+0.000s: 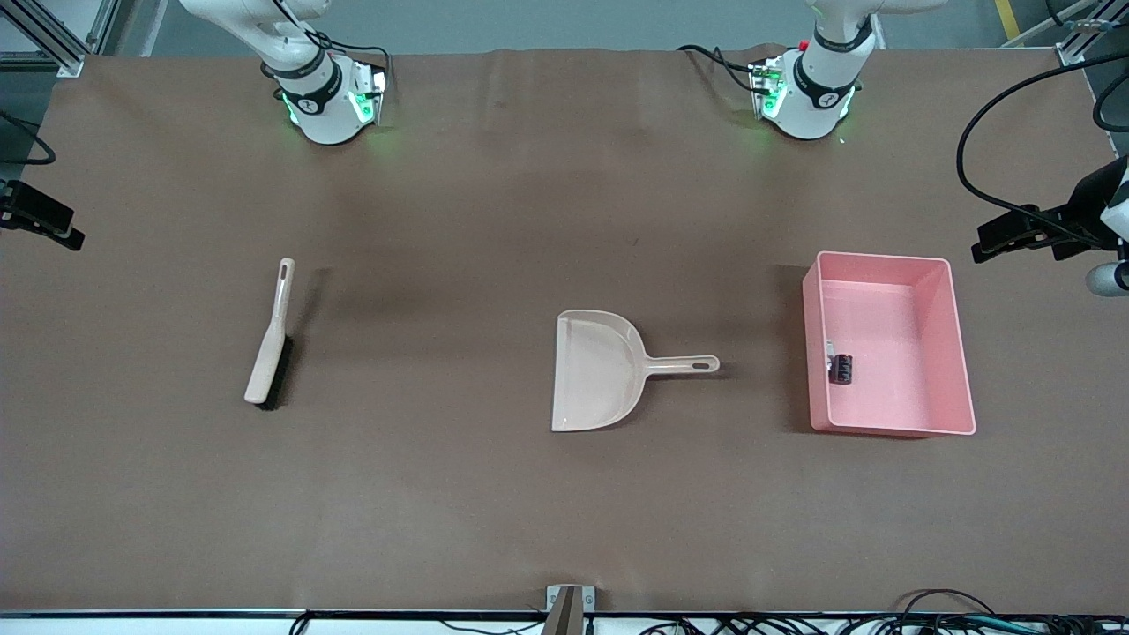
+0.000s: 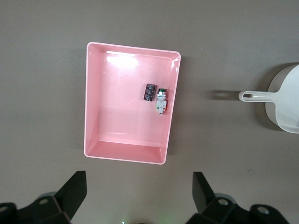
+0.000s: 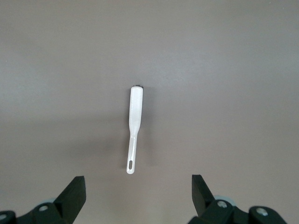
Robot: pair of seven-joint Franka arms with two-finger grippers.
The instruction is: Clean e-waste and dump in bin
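Note:
The pink bin [image 1: 882, 257] stands toward the left arm's end of the table. Both pieces of e-waste lie inside it by one wall: the dark maroon-black block [image 1: 844, 368] and the white part with a green end [image 1: 830, 353]. The left wrist view shows the bin [image 2: 133, 46], the dark block [image 2: 149, 92] and the white part [image 2: 161, 100] side by side. My left gripper [image 2: 139, 175] is open and empty, high over bare table beside the bin. My right gripper [image 3: 138, 177] is open and empty, high over the table near the brush handle.
A beige dustpan [image 1: 595, 370] lies mid-table, its handle pointing toward the bin; its handle shows in the left wrist view [image 2: 254, 95]. A beige brush with dark bristles [image 1: 269, 339] lies toward the right arm's end, and also shows in the right wrist view [image 3: 135, 112].

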